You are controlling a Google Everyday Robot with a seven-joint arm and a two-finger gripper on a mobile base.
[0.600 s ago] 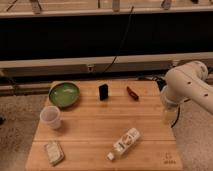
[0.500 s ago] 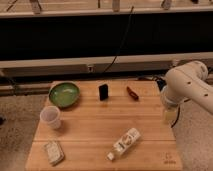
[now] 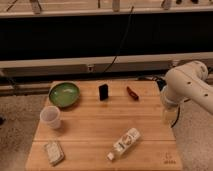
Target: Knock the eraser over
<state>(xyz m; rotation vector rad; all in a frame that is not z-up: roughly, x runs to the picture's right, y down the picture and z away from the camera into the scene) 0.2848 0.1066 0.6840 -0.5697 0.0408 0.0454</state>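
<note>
Item 1. Small black rectangular eraser (image 3: 103, 92): stands upright on the rear middle of the desk, long axis vertical, one broad flat face turned toward the camera. It touches nothing around it.

Item 2. Round green bowl (image 3: 64, 95): left of the eraser, near the desk's rear left corner, apart from it.

Item 3. Small reddish-brown oblong object (image 3: 132, 93): lies flat to the right of the eraser, angled, between the eraser and the arm's side of the desk.

Item 4. Pale translucent cup (image 3: 50, 117): upright, in front of the bowl at the left edge.

Item 5. White wrapped packet (image 3: 53, 152): flat at the front left corner.

Item 6. White bottle-shaped item (image 3: 125, 144): lying on its side, diagonal, front centre.

Item 7. White robot arm (image 3: 190, 87): at the right of the desk, elbow bulky. Its gripper (image 3: 169, 115) hangs downward at the desk's right edge, well apart from the eraser; whether it is open or closed cannot be told.

Item 8. Light wooden plank desk (image 3: 100, 125): on a speckled floor (image 3: 20, 115).

Item 9. Room: dark panel behind, a pale horizontal rail (image 3: 60, 62), a black cable (image 3: 122, 42) hanging down to it.
</note>
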